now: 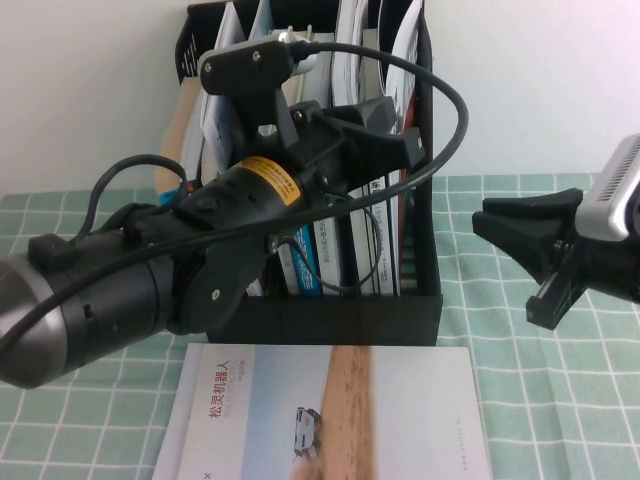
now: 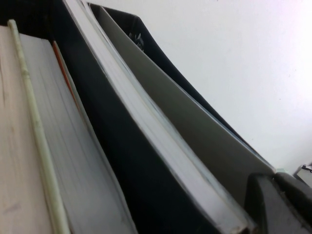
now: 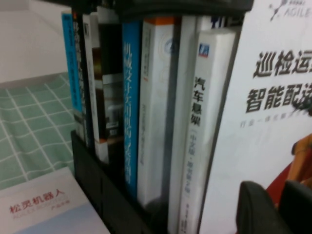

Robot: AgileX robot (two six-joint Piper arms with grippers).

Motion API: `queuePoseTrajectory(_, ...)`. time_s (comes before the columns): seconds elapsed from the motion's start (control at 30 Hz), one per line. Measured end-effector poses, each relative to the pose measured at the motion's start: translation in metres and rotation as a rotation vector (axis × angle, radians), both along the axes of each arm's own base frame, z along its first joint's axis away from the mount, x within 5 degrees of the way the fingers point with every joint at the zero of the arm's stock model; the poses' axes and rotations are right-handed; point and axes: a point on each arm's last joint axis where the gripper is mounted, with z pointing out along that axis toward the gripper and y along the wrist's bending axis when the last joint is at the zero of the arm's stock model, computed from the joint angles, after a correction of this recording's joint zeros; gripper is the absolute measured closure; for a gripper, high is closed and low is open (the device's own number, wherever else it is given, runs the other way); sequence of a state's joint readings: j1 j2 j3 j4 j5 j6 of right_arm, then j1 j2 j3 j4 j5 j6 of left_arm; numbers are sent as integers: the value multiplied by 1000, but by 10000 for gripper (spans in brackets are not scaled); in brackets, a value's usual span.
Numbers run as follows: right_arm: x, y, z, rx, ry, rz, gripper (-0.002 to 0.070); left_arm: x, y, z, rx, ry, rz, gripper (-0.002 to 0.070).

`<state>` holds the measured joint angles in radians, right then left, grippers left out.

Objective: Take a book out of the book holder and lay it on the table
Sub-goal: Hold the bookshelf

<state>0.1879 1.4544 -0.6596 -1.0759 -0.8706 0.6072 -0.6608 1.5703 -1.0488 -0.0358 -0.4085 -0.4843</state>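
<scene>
The book [image 1: 408, 50] stands at the right end of the black book holder [image 1: 330, 322], its top leaning right. My left gripper [image 1: 410, 150] reaches in from the left and is shut on the book's thin edge. In the left wrist view that edge runs down between the closed fingers [image 2: 263, 204], and the book's shaded back [image 2: 195, 131] faces the camera. My right gripper [image 1: 482, 218] hovers above the table [image 1: 520, 400], a short way right of the holder. Its jaws are narrowly apart and hold nothing. It faces the book's white cover [image 3: 273, 122].
A pale book with a tan stripe [image 1: 330, 420] lies flat on the table in front of the holder. Several other books, one with a blue spine [image 3: 130, 97], stand upright in the holder. A white wall is close behind. My left arm crosses the holder's front.
</scene>
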Motion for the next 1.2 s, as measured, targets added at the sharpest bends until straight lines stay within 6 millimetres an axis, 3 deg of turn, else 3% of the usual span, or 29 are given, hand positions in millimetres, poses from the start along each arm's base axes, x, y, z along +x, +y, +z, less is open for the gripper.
queuePoseTrajectory(0.07, 2, 2, -7, 6, 25, 16, 542, 0, 0, 0, -6, 5, -4, 678)
queuePoseTrajectory(0.23, 5, 7, -18, 57, 54, 78, 383, -1, -1, -1, 14, 8, -13, 678)
queuePoseTrajectory(0.37, 9, 10, -22, 91, 50, 59, 317, -1, -1, -2, 20, 17, -13, 678)
queuePoseTrajectory(0.83, 22, 44, -33, 131, -39, -33, 301, -6, -7, -2, 6, 28, -36, 678)
queuePoseTrajectory(1.2, 47, 45, -35, 166, -64, -159, 301, -6, -7, -2, 7, 25, -37, 677)
